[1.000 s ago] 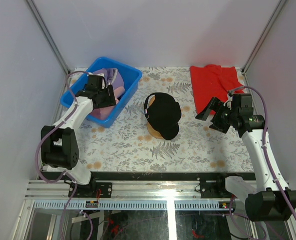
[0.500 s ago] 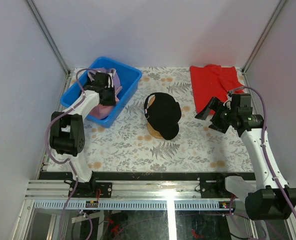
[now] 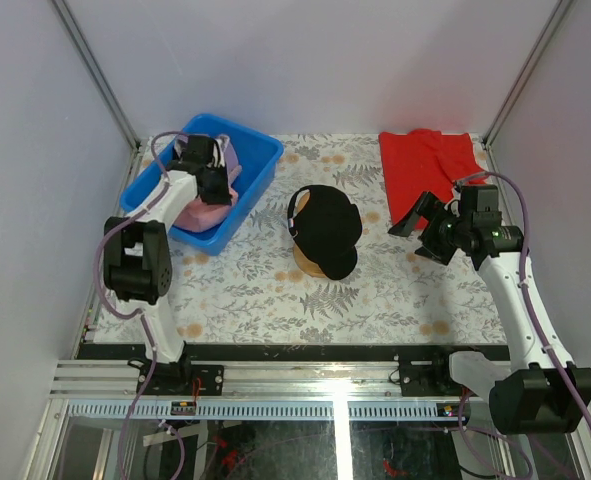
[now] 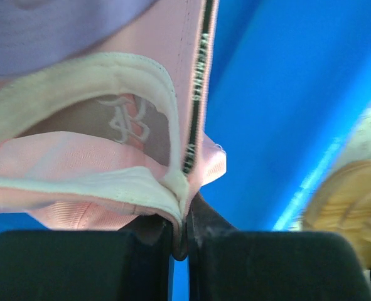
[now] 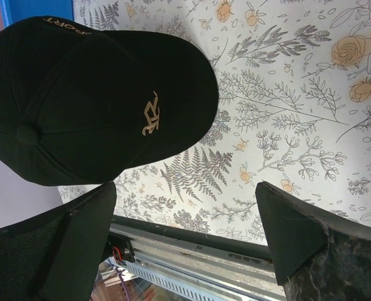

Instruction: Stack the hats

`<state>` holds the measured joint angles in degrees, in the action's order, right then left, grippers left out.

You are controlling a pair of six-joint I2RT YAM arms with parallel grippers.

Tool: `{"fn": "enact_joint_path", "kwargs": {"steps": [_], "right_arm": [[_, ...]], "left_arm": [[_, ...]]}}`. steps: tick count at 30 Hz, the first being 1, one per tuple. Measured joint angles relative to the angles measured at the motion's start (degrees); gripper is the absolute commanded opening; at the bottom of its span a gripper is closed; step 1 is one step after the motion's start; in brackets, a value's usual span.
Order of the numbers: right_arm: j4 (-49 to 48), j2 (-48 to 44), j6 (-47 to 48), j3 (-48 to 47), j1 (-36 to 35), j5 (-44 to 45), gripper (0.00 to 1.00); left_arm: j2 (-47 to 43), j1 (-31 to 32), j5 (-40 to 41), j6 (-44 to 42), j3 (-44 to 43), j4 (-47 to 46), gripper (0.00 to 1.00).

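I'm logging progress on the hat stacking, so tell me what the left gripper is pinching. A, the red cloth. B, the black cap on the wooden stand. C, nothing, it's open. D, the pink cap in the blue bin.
D: the left wrist view shows the left gripper closed on the edge of the pink cap, with the blue bin wall behind it.

My screens show the black cap [image 3: 325,228], gold emblem up, centre-table atop something tan; the pink cap [image 4: 110,175], lining exposed, touches the lavender cap [image 4: 59,31] in the blue bin [image 3: 262,175].
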<state>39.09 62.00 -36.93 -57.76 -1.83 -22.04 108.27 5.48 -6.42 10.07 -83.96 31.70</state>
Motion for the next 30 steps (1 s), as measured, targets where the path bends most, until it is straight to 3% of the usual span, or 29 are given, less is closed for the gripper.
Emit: {"fn": "enact_joint_path", "kwargs": {"steps": [10, 19, 30], "right_arm": [[-2.34, 2.54, -0.74, -0.37, 0.00, -1.66, 1.00], [-5.62, 3.74, -0.63, -3.98, -0.02, -5.42, 1.00], [-20.52, 4.76, -0.35, -12.02, -0.04, -18.67, 1.00]], "left_arm": [[-9.11, -7.19, -12.52, 9.16, -11.65, 3.41, 0.00], [-13.03, -10.05, -27.36, 21.07, -11.89, 2.21, 0.00], [-21.94, -10.03, -42.73, 35.56, -11.89, -2.99, 0.00]]}}
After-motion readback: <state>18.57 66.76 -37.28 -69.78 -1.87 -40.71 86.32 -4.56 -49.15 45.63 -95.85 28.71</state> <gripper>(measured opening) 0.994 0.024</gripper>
